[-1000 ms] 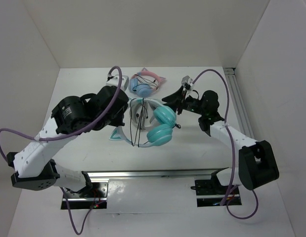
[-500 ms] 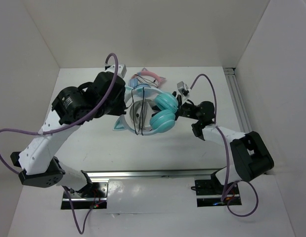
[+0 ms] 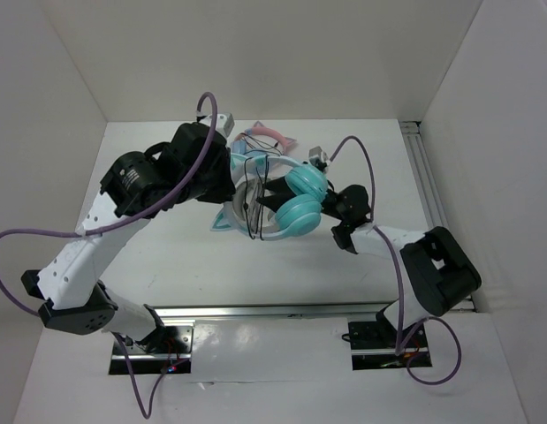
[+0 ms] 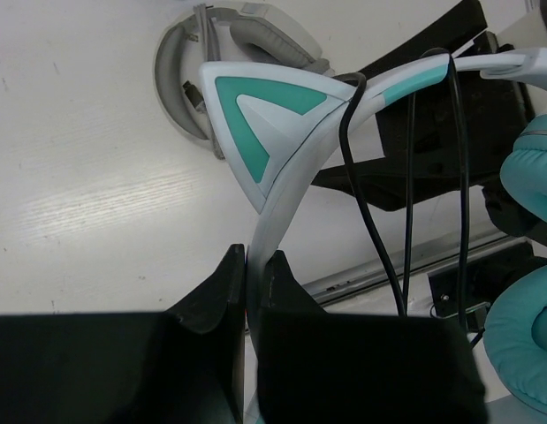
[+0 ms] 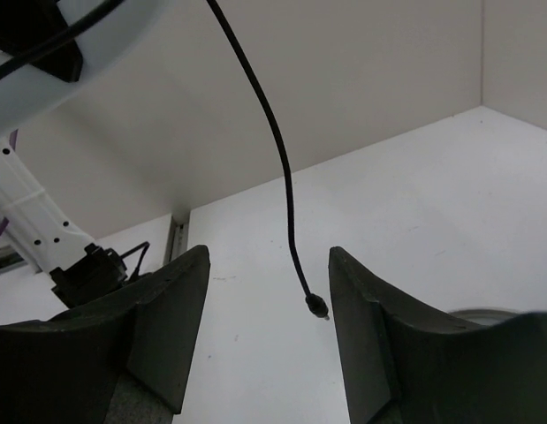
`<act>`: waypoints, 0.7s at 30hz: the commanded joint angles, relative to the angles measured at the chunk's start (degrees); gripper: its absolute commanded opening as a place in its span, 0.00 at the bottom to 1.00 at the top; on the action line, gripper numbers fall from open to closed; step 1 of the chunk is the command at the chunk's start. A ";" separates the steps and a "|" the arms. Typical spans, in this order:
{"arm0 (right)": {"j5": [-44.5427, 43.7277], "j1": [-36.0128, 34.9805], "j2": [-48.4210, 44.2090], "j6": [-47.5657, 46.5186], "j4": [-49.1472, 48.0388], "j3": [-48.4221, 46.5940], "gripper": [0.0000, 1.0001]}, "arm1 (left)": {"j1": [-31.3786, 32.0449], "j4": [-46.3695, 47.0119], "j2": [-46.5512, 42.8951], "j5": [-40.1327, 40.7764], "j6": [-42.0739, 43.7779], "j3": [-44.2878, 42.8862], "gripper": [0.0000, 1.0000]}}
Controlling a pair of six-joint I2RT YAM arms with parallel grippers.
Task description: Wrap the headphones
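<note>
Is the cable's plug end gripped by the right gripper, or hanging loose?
Loose. In the right wrist view the plug dangles between the fingers of the right gripper, which stand wide apart, not closed on it.

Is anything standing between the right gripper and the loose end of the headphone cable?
Nothing visible does. The cable hangs free, its plug end in line with the gap of the open right gripper. The left gripper holds the headphones by the headband.

headphones (image 3: 300, 214) shifted rearward, right end effector (image 5: 269, 256) drawn closer
</note>
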State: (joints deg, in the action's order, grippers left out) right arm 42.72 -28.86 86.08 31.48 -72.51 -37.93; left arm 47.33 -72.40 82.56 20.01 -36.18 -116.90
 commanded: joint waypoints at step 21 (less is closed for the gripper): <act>-8.88 -4.10 10.24 -5.39 -10.81 -5.40 0.02 | -0.66 8.42 -1.71 -3.75 -0.38 0.89 0.00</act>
State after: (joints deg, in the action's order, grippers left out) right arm 33.80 -32.51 95.42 25.67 -73.60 -41.30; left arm 46.96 -69.32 82.59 17.02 -36.05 -115.52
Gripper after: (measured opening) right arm 0.126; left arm 0.130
